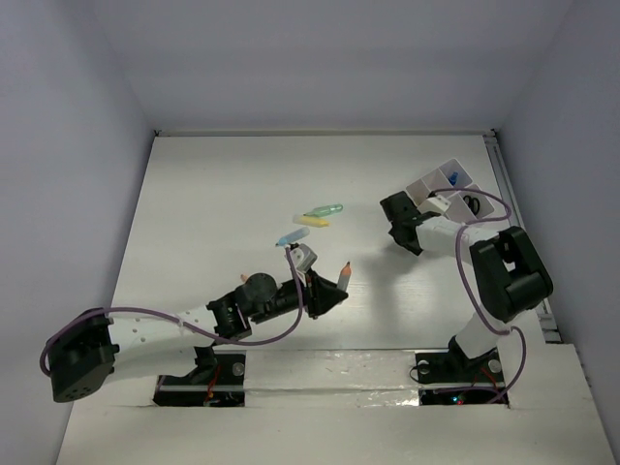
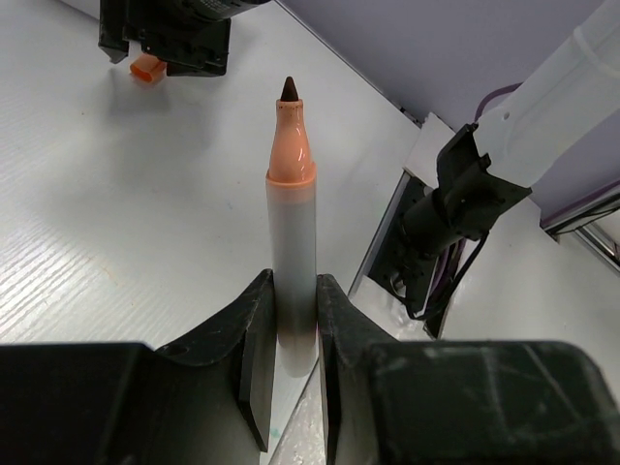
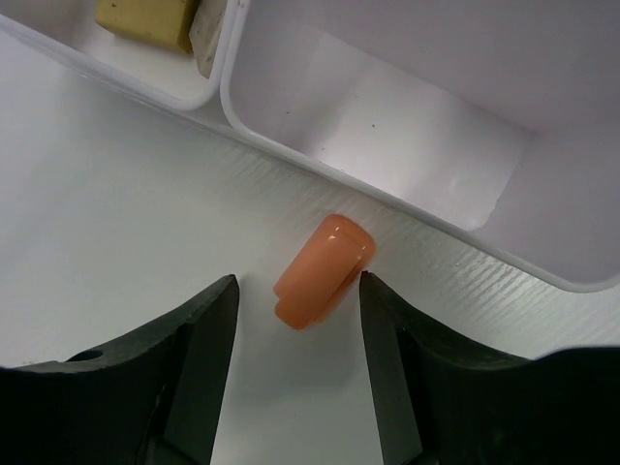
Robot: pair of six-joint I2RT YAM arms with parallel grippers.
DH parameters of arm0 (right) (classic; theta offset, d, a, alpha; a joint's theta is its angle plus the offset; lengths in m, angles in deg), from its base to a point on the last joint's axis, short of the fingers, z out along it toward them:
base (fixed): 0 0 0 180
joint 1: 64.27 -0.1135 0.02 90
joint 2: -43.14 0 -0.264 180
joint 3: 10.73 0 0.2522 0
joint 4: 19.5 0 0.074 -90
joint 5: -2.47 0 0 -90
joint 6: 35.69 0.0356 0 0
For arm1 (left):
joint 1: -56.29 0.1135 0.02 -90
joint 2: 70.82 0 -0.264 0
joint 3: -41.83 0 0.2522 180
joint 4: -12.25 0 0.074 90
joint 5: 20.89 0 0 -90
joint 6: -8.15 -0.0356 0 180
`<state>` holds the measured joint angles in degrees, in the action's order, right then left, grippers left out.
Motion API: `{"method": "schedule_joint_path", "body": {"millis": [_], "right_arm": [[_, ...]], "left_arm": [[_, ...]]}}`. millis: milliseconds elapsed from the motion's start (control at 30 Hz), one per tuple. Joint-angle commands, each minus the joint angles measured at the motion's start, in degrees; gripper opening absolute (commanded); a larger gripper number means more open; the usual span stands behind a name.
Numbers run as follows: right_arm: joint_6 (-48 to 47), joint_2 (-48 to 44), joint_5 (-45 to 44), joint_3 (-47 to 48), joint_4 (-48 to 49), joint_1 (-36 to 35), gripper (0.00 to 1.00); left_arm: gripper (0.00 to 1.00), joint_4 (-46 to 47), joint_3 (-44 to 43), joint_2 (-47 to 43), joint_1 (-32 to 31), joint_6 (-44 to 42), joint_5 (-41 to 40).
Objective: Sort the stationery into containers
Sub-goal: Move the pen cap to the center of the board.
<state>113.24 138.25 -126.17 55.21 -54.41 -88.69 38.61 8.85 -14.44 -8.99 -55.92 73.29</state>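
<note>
The orange cap [image 3: 323,271] lies on its side on the white table [image 3: 116,213], just outside the near wall of the divided tray [image 3: 426,116] and not in any compartment. The right gripper [image 3: 297,286] is lowered over it with its jaws spread, one on each side. The right-hand jaw is at the cap's edge, and a gap shows on the other side, so nothing is pinched yet. It looks set for a pickup across the cap's narrow width.

Well away from the tray, toward the left arm's base, the left gripper [image 2: 293,286] is pressed onto the grey barrel of an uncapped orange marker [image 2: 292,223]. The marker's dark tip points out beyond the fingers toward the tray and the cap. Held bare-nibbed and aimed that way, the marker seems to be waiting for its cap before it is sorted; that is a reading, not something shown.

In the tray, the compartment nearest the cap is bare. The one next to it holds a yellowish block [image 3: 145,17] with a whitish piece [image 3: 208,34] against it. From above, a small blue item [image 1: 452,177] sits in a far compartment and something dark [image 1: 471,203] in another; what they are cannot be told.

Left of the tray, well apart from it, a green piece [image 1: 325,210], a yellow piece [image 1: 312,222] and a blue piece [image 1: 288,236] lie loose, not yet sorted.
</note>
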Motion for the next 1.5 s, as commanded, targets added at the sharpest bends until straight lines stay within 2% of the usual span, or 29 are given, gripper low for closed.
{"method": "schedule_joint_path", "body": {"millis": [0,100,167,333,467,633,733,833,867,967,1167,1467], "right_arm": [[1.71,1.74,-3.38,2.57,-1.17,0.08,0.58],[0.92,2.18,-2.77,3.18,-1.09,0.08,0.54],[0.39,2.36,-2.41,3.19,-1.09,0.08,0.47],[-1.54,2.01,-1.36,1.26,-0.04,0.08,0.37],[-3.91,2.01,-0.13,1.60,0.40,-3.95,0.32],[-4.80,2.89,2.77,2.84,-1.35,-10.98,0.31],[-4.27,1.84,4.87,1.18,-1.27,-14.51,0.32],[-4.79,-0.88,7.95,-2.85,1.10,-14.51,0.44],[-5.23,-1.50,8.31,-3.66,1.80,-14.51,0.54],[-7.60,-3.35,8.75,-4.02,0.85,-14.51,0.64],[-13.05,-2.30,8.13,-1.13,0.06,-14.51,0.67],[-17.53,4.20,8.66,1.17,4.18,-10.82,0.60]], "left_arm": [[0.00,3.56,0.15,-1.89,-0.38,-0.80,-0.40],[0.00,3.12,0.06,-1.89,-0.38,-0.71,-0.76],[0.00,2.60,-0.11,-1.89,-0.38,-0.62,-0.93],[0.00,1.28,-0.64,-2.06,-0.38,-0.62,-2.16],[0.00,0.40,-1.61,-1.63,-0.38,-1.06,-3.22],[0.00,-0.48,-2.31,-1.18,-0.38,-0.53,-3.66],[0.00,-2.14,-2.31,-1.62,-0.38,-0.10,-5.84],[0.00,-3.72,-1.87,-2.94,-0.38,0.35,-7.25],[0.00,-4.25,-1.70,-3.20,-0.38,0.52,-7.78],[0.00,-6.54,-1.17,-4.87,-0.38,0.78,-9.45],[0.00,-9.44,-0.99,-6.46,-0.38,1.14,-12.01],[0.00,-8.48,-0.64,-4.53,-0.38,3.07,-10.43]]}}
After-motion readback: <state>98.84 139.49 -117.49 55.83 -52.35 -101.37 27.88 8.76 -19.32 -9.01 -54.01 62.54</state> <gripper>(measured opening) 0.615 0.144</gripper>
